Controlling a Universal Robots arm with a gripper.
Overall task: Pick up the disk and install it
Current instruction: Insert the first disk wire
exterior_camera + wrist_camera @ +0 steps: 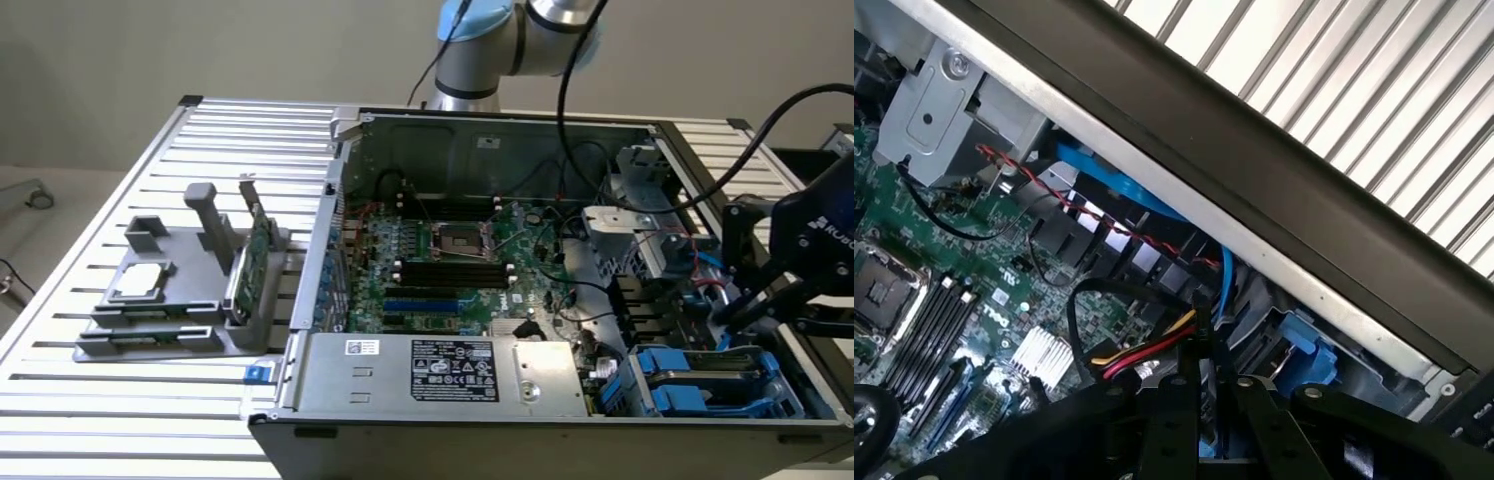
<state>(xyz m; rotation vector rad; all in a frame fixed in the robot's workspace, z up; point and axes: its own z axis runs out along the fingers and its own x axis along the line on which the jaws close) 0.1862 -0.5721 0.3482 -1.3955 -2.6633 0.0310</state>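
Note:
The disk, silver-grey in a bright blue carrier, lies tilted in the drive bay at the front corner of the open computer case, at the exterior view's right. My black gripper reaches down into that corner, just above the disk. In the wrist view its fingers stand close together with a sliver of blue showing between them, and the gripper looks shut on the carrier's edge. More blue carrier plastic shows just beyond the fingertips.
The motherboard fills the case floor, and the power supply sits at its front. Red, yellow and blue cables run close to the fingers, and the case wall is alongside. A grey fixture with a chip and a green card stands on the slatted table.

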